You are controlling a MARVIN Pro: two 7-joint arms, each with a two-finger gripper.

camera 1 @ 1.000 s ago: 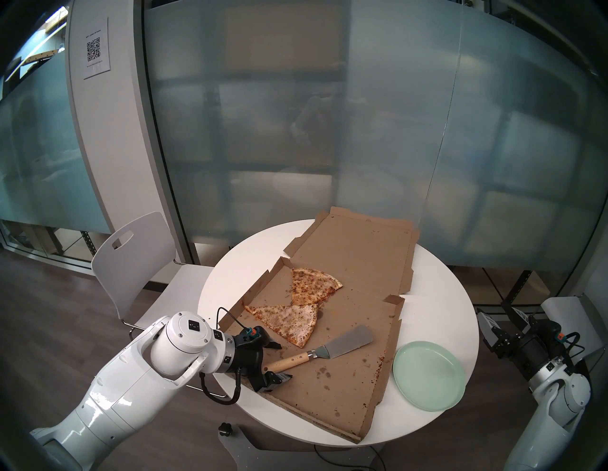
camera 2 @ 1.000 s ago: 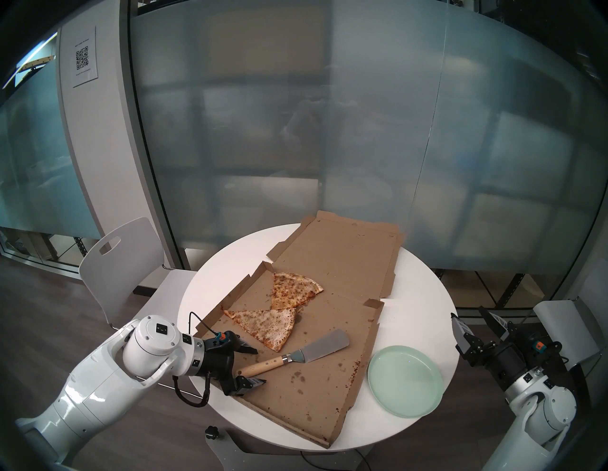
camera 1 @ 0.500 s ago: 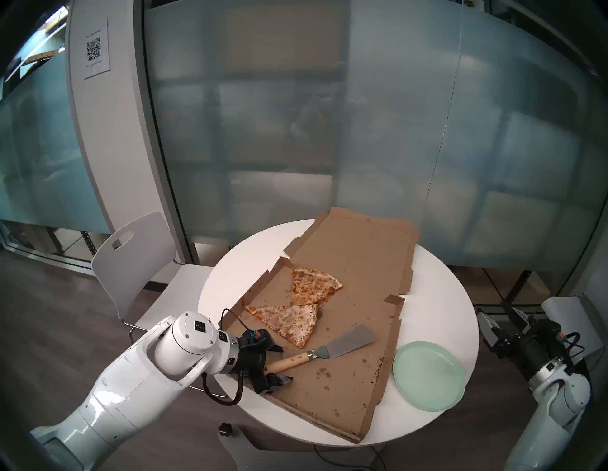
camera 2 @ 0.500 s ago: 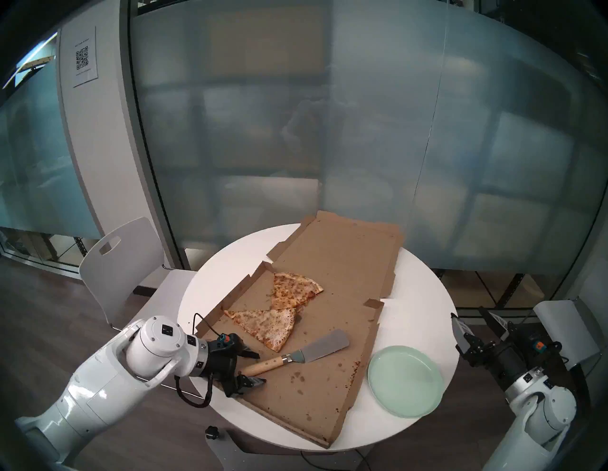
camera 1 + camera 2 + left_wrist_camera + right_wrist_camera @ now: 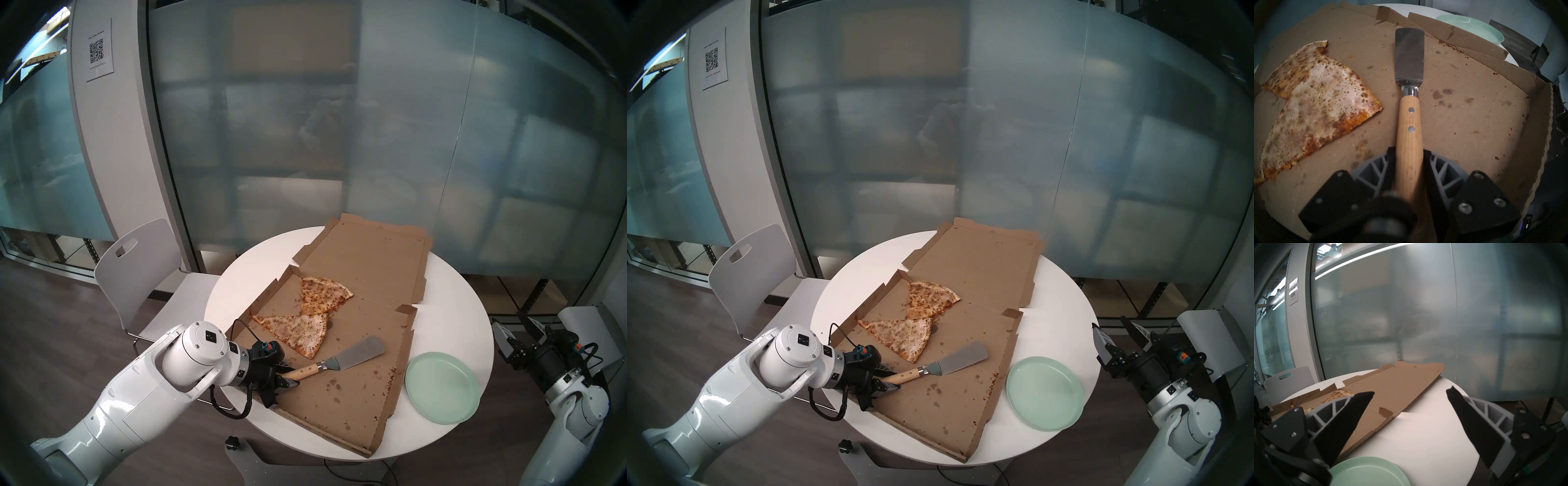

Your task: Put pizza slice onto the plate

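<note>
Cardboard pizza box lies open on the white round table, holding the pizza slice beside a second wedge; the plate sits on the table just right of it. Left gripper clasps the spatula by its wooden handle, while the right gripper hangs spread, apart from everything.

brown cardboard, pale cheese, mint green and white

the pizza box under the left gripper is plain brown cardboard blotched with darker grease spots. the spatula between its black fingers has a light wood handle with two silver rivets and a grey steel blade. left of the gripper in its wrist view, the pizza slice is whitish with brown speckles and orange-red edges; the other slice beyond is more orange-brown. the plate past the blade is pale mint green, on a white table. the right gripper is black with grey ribbing.
</note>
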